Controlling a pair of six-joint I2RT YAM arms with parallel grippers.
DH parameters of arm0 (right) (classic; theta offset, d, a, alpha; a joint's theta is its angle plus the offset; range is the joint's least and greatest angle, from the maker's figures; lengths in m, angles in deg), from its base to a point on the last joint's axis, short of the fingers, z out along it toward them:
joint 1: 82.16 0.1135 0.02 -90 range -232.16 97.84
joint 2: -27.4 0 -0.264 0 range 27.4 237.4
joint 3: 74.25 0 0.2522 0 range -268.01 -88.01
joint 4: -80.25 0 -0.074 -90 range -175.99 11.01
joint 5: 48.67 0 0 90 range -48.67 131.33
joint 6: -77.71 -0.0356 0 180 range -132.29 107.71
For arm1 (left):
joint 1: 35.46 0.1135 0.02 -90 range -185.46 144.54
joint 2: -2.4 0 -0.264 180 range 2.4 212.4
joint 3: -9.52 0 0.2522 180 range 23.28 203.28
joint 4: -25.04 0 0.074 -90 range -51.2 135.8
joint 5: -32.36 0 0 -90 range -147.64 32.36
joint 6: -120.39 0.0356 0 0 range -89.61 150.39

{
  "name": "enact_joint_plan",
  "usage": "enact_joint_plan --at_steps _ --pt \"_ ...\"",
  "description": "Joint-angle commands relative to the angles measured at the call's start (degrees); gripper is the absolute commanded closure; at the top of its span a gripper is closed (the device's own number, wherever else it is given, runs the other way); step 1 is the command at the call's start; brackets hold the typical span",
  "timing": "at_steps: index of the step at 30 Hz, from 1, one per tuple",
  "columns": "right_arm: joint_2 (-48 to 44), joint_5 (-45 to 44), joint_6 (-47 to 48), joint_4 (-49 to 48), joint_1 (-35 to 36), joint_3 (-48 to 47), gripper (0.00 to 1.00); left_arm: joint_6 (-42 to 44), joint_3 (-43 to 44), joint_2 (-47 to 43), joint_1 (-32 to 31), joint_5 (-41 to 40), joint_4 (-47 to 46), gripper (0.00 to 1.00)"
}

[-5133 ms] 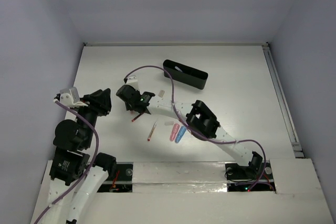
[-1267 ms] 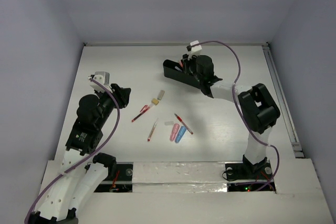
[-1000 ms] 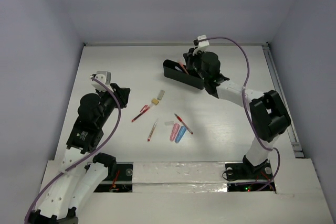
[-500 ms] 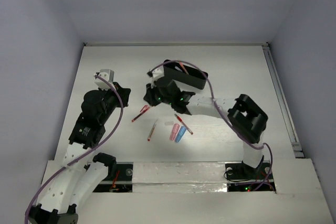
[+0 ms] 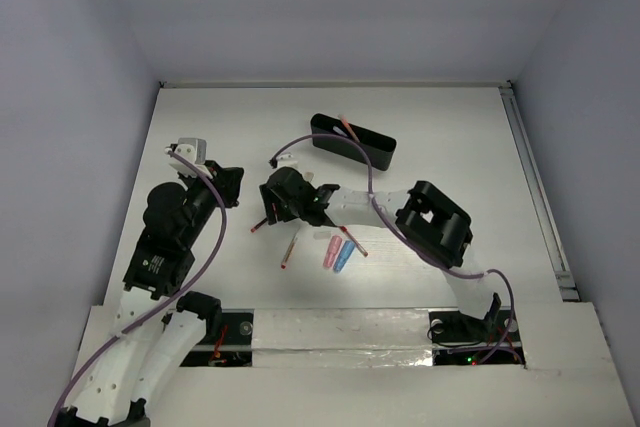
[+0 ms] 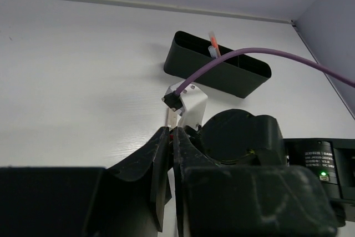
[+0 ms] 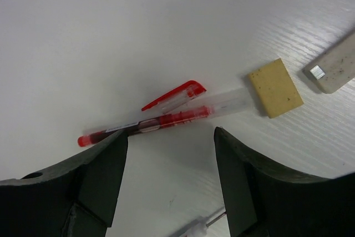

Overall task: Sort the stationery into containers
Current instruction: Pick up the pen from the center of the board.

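Two pincers, two states. Right gripper (image 7: 170, 132): jaws wide open, nothing in them, tips just below a capped red pen (image 7: 161, 119) lying flat on the table (image 7: 83, 26). Tan eraser (image 7: 275, 87) sits just beside the pen's clear cap end, right side of the wrist view; white eraser (image 7: 335, 65) is near it, far right.

One sec ago this arm was up at the black tray (image 5: 352, 141), upper centre of the top view. Now it's back mid-table, left of centre, and a tilted pen (image 5: 346, 128) pokes out of the tray.

Left gripper (image 6: 171, 137): fingers pressed together, holding nothing, approx. where it was at left of the top view.

Pink pen (image 5: 290, 248), pink capsule (image 5: 330, 252), blue capsule (image 5: 343, 258) and thin red pen (image 5: 351, 241) lie unmoved, lower centre.
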Motion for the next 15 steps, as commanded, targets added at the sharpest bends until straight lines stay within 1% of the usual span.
enact_joint_plan --at_steps 1,5,9,15 --pt "1.8 -4.7 -1.9 2.4 0.2 -4.8 0.31 -0.2 0.5 -0.7 -0.2 0.2 -2.7 0.94" --pt "3.4 -6.6 -2.2 3.6 0.2 -6.4 0.31 -0.3 0.5 -1.1 -0.2 0.3 -2.7 0.94" --pt "3.6 -6.0 -2.7 3.3 0.2 -6.4 0.32 -0.2 0.5 -1.4 -0.2 0.4 -2.7 0.94" --pt "5.0 -7.9 -2.3 5.5 0.7 -7.8 0.38 -0.1 0.6 -1.6 -0.8 0.3 -2.6 0.94"
